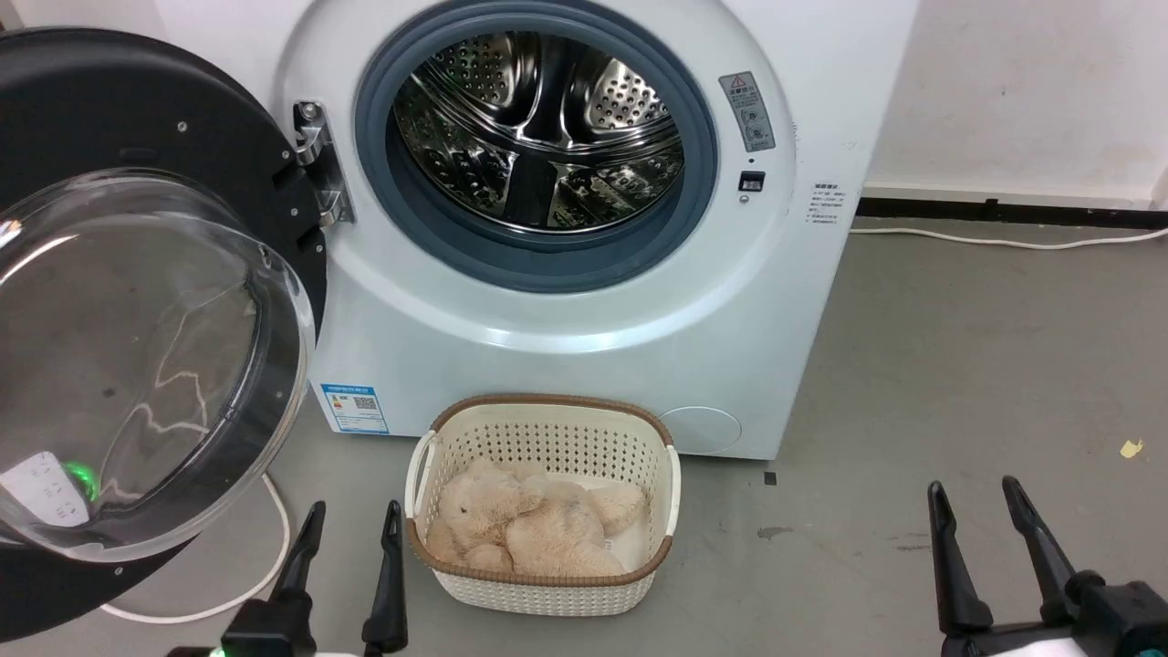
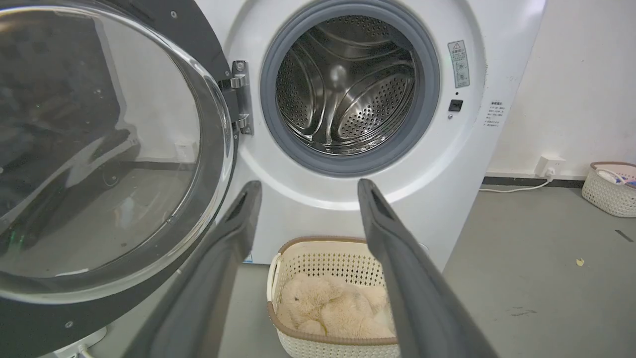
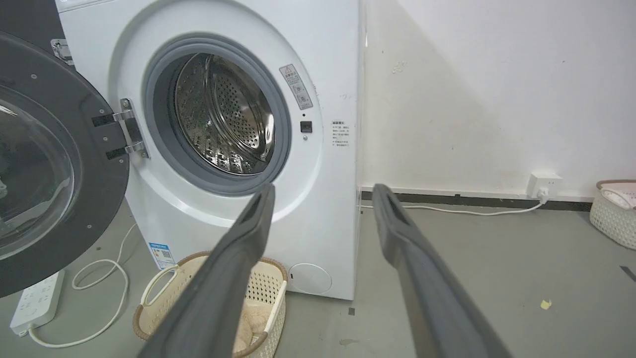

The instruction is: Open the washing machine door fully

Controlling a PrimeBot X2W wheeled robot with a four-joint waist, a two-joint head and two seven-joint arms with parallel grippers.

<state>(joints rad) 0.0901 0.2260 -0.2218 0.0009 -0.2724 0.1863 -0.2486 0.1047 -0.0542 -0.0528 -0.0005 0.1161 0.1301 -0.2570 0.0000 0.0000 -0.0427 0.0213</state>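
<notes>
The washing machine door (image 1: 137, 347) stands swung wide out to the left on its metal hinge (image 1: 319, 164), black rim and clear domed glass facing me. It also shows at the left in the left wrist view (image 2: 99, 149) and the right wrist view (image 3: 44, 169). The steel drum mouth (image 1: 538, 137) lies uncovered. My left gripper (image 1: 354, 516) is open at the lower left, just right of the door's lower edge and apart from it, nothing between its fingers (image 2: 233, 238). My right gripper (image 1: 976, 493) is open at the lower right over bare floor, holding nothing.
A cream laundry basket (image 1: 657, 474) with a beige plush toy (image 1: 529, 520) sits on the floor right before the machine. A white cable (image 1: 265, 566) and power strip (image 3: 35, 303) lie under the door. Another basket (image 3: 613, 214) stands by the far right wall.
</notes>
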